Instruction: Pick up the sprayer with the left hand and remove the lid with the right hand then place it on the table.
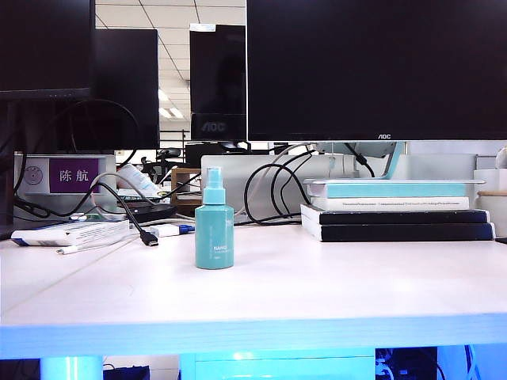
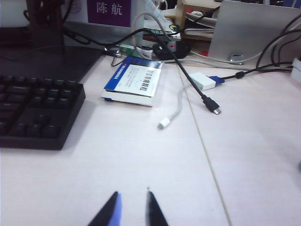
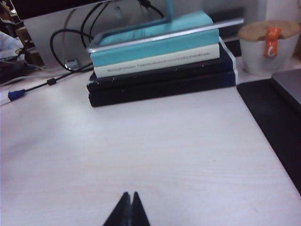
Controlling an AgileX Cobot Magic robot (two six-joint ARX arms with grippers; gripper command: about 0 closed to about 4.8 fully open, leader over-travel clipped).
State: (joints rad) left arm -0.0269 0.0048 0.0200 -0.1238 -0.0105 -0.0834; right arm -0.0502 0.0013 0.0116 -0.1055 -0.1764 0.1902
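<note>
Teal plastic spray bottle [image 1: 214, 233] upright on the white table [image 1: 333, 277].
Clear cap [image 1: 214, 179] on; it lies outside both wrist views, away from either gripper.

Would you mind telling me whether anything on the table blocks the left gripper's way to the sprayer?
Nothing visible does. The sprayer stands upright alone on bare table. The cables and box lie behind and left of it. The left gripper, jaws slightly apart, hovers over clear tabletop; the sprayer itself is outside its wrist view.
</note>
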